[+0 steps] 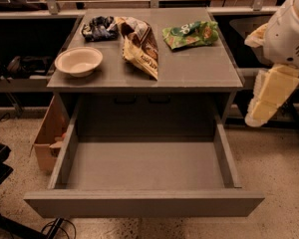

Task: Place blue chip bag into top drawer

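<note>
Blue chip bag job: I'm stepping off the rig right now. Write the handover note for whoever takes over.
End effector: hangs off the cabinet's right side, well above the open drawer, nothing seen in it.
Blue chip bag: on the cabinet top, back left, behind the bowl, beside the tan-and-brown bag.
Top drawer: pulled out, nothing inside.
Done: drawer open.
Left: reach the bag, grasp it, place it in the drawer.

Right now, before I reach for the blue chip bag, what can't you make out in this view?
End effector, right of the cabinet: the arm above it is cut off by the camera view's right edge.
Blue chip bag: markings too small to read.
Cardboard box: mostly hidden behind the top drawer left wall.
</note>
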Controlling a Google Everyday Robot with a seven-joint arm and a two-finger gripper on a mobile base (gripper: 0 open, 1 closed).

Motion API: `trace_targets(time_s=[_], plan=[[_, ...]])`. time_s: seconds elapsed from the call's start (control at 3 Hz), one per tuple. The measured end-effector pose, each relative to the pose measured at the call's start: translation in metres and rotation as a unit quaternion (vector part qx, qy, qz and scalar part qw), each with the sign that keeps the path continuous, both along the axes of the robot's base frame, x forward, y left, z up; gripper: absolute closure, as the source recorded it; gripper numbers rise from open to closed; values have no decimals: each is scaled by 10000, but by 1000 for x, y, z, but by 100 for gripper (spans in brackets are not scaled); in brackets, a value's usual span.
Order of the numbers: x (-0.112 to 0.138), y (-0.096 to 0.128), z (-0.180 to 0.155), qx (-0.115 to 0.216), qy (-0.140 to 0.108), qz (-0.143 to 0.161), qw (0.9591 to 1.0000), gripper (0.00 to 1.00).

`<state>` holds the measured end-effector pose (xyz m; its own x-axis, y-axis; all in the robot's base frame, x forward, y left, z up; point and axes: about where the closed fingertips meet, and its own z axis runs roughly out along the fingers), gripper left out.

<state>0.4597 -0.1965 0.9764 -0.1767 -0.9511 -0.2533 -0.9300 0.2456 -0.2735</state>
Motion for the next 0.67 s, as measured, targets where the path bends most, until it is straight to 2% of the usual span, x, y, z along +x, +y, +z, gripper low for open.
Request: trace_targets(time_s=[0.33, 0.67], plan=[[49, 52, 18, 337, -599, 509, 9963, 0], [94, 122, 60, 474, -1376, 1093, 9833, 0]])
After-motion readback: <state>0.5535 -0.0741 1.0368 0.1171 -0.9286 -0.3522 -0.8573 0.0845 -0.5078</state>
